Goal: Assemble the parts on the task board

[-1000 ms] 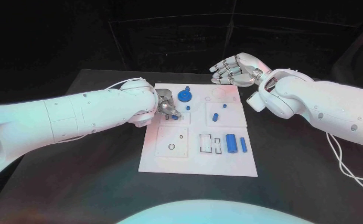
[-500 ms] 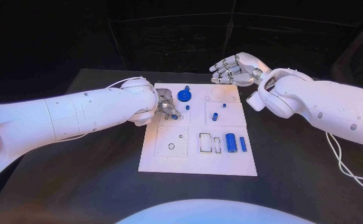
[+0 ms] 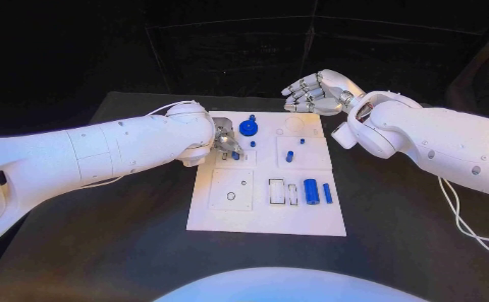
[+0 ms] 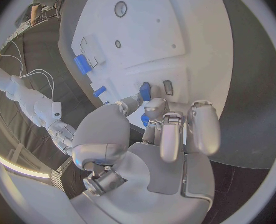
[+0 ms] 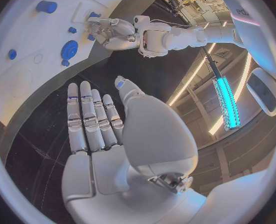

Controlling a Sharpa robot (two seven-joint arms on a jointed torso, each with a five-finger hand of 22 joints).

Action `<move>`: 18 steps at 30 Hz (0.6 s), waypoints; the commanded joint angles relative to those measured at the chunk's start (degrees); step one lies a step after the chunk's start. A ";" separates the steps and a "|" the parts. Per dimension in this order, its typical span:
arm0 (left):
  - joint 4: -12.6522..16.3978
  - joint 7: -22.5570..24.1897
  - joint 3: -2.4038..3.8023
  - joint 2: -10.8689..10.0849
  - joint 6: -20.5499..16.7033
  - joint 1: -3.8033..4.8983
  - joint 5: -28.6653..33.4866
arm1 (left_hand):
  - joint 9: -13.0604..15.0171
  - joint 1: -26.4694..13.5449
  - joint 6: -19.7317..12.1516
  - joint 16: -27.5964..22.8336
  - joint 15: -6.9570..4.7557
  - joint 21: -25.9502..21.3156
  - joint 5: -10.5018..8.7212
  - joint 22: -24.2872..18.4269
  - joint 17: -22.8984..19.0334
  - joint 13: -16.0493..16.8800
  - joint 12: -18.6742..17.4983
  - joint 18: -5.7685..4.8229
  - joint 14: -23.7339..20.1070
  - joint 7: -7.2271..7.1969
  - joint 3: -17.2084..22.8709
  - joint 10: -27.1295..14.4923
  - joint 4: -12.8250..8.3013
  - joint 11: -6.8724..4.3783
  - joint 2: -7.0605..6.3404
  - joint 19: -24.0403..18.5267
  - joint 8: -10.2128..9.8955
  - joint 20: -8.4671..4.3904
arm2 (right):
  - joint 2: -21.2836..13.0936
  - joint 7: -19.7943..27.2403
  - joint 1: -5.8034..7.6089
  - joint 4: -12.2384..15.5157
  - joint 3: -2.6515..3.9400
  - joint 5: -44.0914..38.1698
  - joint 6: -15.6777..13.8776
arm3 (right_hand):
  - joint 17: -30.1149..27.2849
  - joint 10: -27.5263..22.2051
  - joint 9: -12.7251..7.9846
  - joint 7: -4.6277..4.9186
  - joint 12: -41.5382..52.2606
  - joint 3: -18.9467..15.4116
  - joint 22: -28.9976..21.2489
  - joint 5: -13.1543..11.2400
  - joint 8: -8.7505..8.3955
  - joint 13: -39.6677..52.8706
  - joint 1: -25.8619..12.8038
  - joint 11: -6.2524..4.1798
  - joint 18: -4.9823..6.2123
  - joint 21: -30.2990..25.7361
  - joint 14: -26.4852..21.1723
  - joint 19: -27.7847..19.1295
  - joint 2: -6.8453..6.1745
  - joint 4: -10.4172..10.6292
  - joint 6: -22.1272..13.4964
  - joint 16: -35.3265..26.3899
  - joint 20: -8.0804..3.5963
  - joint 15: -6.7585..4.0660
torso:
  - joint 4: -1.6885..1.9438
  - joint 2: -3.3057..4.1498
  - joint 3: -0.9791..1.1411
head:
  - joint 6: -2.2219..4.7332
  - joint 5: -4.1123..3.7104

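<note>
Two white arms reached over the task board, the white plate lying at the centre of the head view on the black table. The left hand sat at the board's upper left corner, largely hidden behind its own forearm; in the left wrist view its fingertips were closed around a small blue part just above the board, and a second blue bit showed lower among the fingers, too covered to identify. The right hand hovered above the board's far edge in the upper middle of the head view, holding nothing, its fingers lying straight and side by side in the right wrist view. On the board, a blue gear-like part stood near the left hand, a short blue peg sat at the centre, and a larger blue cylinder with a thinner blue bar lay at the right, beside empty rectangular slots. Whether the pinched part touched the board could not be told.
</note>
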 commanded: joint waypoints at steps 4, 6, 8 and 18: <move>-0.35 -0.29 -0.12 0.24 2.22 -0.14 -0.13 | 0.05 -1.09 0.15 0.37 -0.43 0.05 0.32 0.12 15.09 0.10 0.33 -1.02 6.05 -0.39 -0.08 0.34 0.33 -0.12 -0.38 0.10 0.23 -0.25 | -0.01 0.58 0.11 0.07 0.03 -0.06 0.57 | -0.05 -0.50 -0.06 3.34 0.37 -0.10 -0.05 0.29 0.30 -0.05 -0.10 -0.06 0.58 -0.26 -0.03 0.44 0.49 -0.27 -0.40 -0.20 -0.11 0.51 | 0.04 -0.02 -0.03 | -0.08 -0.16; -0.39 -0.26 -0.12 0.28 2.28 -0.14 -0.12 | 0.07 -1.47 0.23 0.37 -0.45 0.03 0.32 0.11 15.09 0.17 0.39 -1.02 6.05 -0.42 -0.28 0.39 0.44 -0.15 -0.67 0.10 0.26 -0.28 | -0.01 0.58 0.11 0.07 0.03 -0.06 0.65 | -0.05 -0.50 -0.06 3.34 0.37 -0.10 -0.05 0.29 0.30 -0.05 -0.10 -0.06 0.58 -0.26 -0.03 0.44 0.49 -0.27 -0.40 -0.20 -0.11 0.51 | 0.05 -0.02 -0.02 | -0.10 -0.20; -0.42 -0.23 -0.12 0.29 2.28 -0.14 -0.12 | 0.08 -2.02 0.34 0.37 -0.47 0.06 0.32 0.18 15.09 0.18 0.41 -1.03 6.05 -0.44 -0.62 0.41 0.66 -0.15 -1.04 0.13 0.29 -0.30 | -0.01 0.59 0.11 0.06 0.03 -0.06 0.70 | -0.05 -0.50 -0.06 3.34 0.37 -0.10 -0.05 0.29 0.30 -0.05 -0.10 -0.06 0.58 -0.26 -0.03 0.44 0.49 -0.27 -0.40 -0.20 -0.11 0.51 | 0.05 -0.02 -0.03 | -0.10 -0.20; -0.74 -0.49 -0.12 0.37 1.44 -0.14 -0.11 | 0.00 -9.25 1.48 0.37 -0.40 0.02 0.31 0.37 15.09 0.47 0.79 -1.06 6.05 -0.45 -6.86 0.69 5.39 -0.13 -3.41 0.20 0.31 -0.30 | 0.07 0.68 0.11 -0.03 0.03 -0.06 0.75 | -0.21 -0.62 -0.07 3.38 0.46 -0.18 -0.17 0.23 0.37 -0.15 -0.31 -0.01 0.56 -0.47 -0.12 0.45 0.52 -0.24 -0.52 -0.30 -0.07 0.57 | 0.07 0.00 -0.03 | -0.10 -0.18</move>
